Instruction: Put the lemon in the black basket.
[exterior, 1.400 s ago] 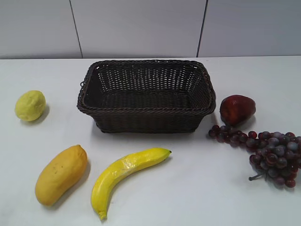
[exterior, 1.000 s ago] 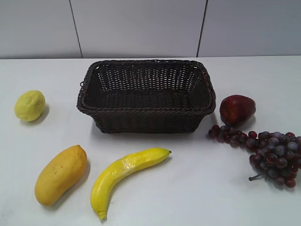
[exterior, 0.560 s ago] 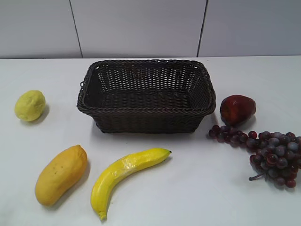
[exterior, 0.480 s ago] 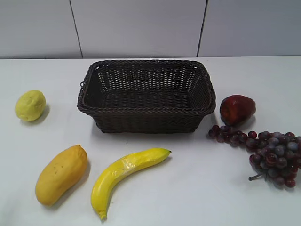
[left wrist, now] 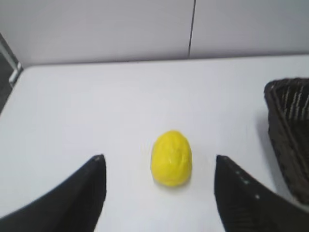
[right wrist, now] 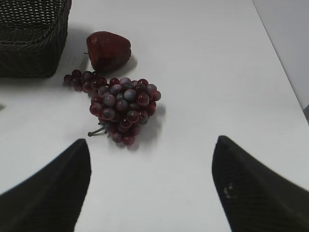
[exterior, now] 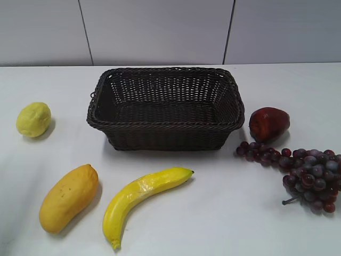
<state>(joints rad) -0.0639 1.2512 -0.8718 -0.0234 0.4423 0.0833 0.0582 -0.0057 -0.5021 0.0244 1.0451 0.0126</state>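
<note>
Left gripper (left wrist: 159,193): jaws spread wide apart, holding nothing; the two dark fingers (left wrist: 77,198) frame the lemon from either side in the left wrist view, without touching it.
Right gripper (right wrist: 152,188): jaws also wide apart and empty, hanging over bare table near the grapes in the right wrist view; neither gripper shows in the exterior view.
Table (exterior: 224,213): white surface carrying everything, with a pale panelled wall behind it.
Black basket (exterior: 165,126): dark woven wicker, rectangular with flared sides and a braided rim, sitting at the middle of the table toward the back; nothing lies inside it. Its corner shows at the right edge of the left wrist view and at the top left of the right wrist view.
Grapes (exterior: 306,173): dark red-purple bunch at the front right, the stem end pointing toward the near edge, a trailing string of berries reaching toward the basket's right corner.
Banana (exterior: 139,196): yellow, curved, lying in front of the basket, its dark tip aimed up and right.
Mango (exterior: 69,197): orange-yellow, lying at the front left, just beside the banana.
Apple (exterior: 269,124): dark red, right of the basket, close behind the grapes.
Lemon (exterior: 33,119): pale yellow, dimpled, resting on the table well left of the basket, outside it.
</note>
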